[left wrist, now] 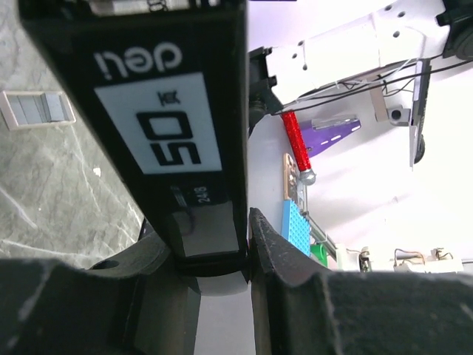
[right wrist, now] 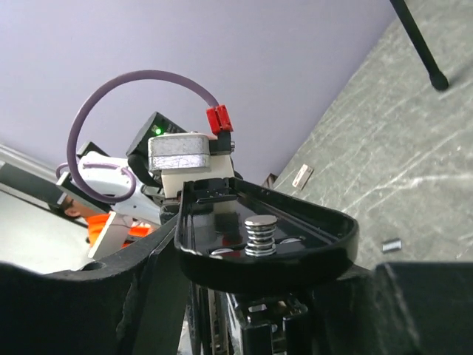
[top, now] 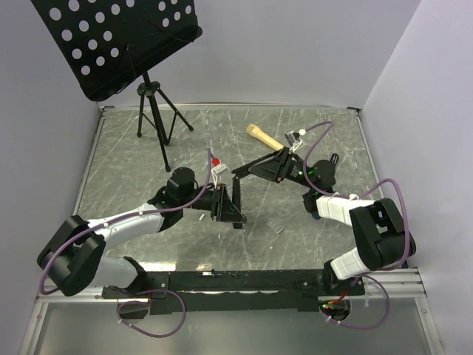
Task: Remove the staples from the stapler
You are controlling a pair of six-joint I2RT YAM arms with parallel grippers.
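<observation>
Upper left of the top view: black perforated music stand [top: 111, 44] on a tripod, feet on the grey marbled table [top: 126, 177].

L arm comes in from lower left; left gripper [top: 223, 204] sits just left of frame centre. In the left wrist view its jaws pinch one black bar of the stapler [left wrist: 170, 111], fingers pressed on both sides of the bar's end; white label w/ "deli" and "50" faces the cam.

Small silvery bit [top: 199, 218] lies on the table just left of that gripper; can't tell what it is.

Stapler is at centre frame, hinged open, off the table, the two bars at an angle and held by the left gripper.

The staples [top: 275, 226], short grey strip, lie flat on the table right of and below centre, apart from the stapler and both grippers.

Right gripper [top: 272, 167] is just right of centre, jaws part open around the other bar; right wrist view shows that bar's rounded end w/ a small metal spring post.

Tan wooden handle [top: 264, 136] lies above it, upper centre-right.
</observation>
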